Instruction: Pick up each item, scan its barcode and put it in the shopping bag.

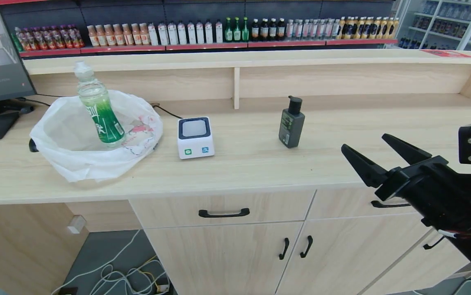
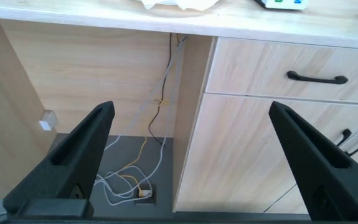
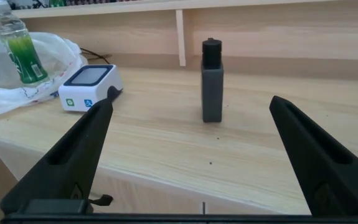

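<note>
Head view: the right gripper hangs over the near edge of the counter, its two fingers spread wide and holding nothing. One dark bottle with a black cap stands upright ahead of the gripper and off to its left, well apart from it. One white scanner sits farther to the gripper's left. Beyond that, farthest from the gripper, lies one white shopping bag. One green bottle stands in it, tilted.

Left wrist view: the left gripper is slightly above the level of the counter top and faces the cabinet front, its two fingers wide apart and empty. The bag's edge and the scanner's base sit on the counter ahead of it. One drawer handle and two door handles lie ahead, toward one finger. Loose cables lie on the floor beneath.

Right wrist view: the right gripper's fingers frame the dark bottle, which stands straight ahead in line with the gap between them, clear of both. The scanner, the bag and the green bottle lie ahead, past one finger.
</note>
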Tool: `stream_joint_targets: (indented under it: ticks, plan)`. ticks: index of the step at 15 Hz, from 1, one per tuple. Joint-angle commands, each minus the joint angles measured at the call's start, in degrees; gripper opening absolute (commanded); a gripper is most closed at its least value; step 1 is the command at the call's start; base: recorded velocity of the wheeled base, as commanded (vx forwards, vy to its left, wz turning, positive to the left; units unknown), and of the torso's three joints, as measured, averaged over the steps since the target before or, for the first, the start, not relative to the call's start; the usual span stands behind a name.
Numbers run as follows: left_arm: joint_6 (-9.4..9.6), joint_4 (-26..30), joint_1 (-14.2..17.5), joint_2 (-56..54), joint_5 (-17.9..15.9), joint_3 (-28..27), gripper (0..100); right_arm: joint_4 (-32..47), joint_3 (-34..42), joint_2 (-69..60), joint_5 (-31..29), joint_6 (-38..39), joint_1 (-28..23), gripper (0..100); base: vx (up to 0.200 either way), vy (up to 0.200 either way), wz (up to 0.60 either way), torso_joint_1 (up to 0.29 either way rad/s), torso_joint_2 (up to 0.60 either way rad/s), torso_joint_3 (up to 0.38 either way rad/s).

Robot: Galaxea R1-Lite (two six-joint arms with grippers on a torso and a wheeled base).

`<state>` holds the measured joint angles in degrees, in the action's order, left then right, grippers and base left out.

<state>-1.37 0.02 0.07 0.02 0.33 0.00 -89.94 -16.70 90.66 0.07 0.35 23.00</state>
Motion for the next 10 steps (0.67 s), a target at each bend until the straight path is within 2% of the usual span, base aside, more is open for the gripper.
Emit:
stream_joint_targets:
  ticks: [1,6,10]
  plan:
    - [0.05,-0.02,0.01,-0.02,0.02,0.0,100,-0.06,-0.17,1.1,0.01,0.0,0.02,100,0.0,0.0,0.0,0.0,0.0,0.0]
    - [0.05,0.06,0.01,-0.02,0.02,0.0,100,-0.06,-1.4,3.82,0.01,0.0,0.02,100,0.0,0.0,0.0,0.0,0.0,0.0]
    - [0.05,-0.02,0.01,-0.02,0.02,0.0,100,-0.06,-1.84,4.79,0.01,-0.09,0.11,100,0.2,0.0,0.0,-0.005,0.0,0.007]
